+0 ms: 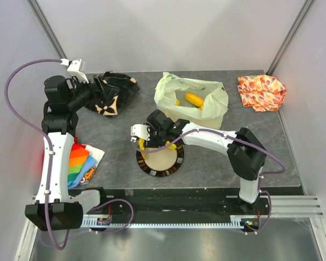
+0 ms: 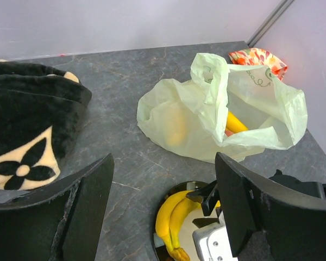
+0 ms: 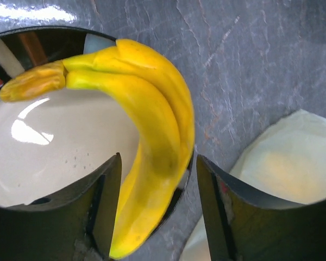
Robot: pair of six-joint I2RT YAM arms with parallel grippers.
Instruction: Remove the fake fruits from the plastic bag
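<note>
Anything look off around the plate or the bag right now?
The banana bunch lies askew across the plate rim, partly over the table, between the right gripper fingers. Nothing spilled; the plastic bag holds another yellow fruit.

Robotics laboratory test cell. Evidence: plain white panel walls (image 1: 179, 32) enclosing a grey stone-pattern worktop (image 1: 206, 174); perforated metal mounting rail (image 1: 174, 221) along near edge; exposed purple cabling (image 1: 32, 62).
</note>
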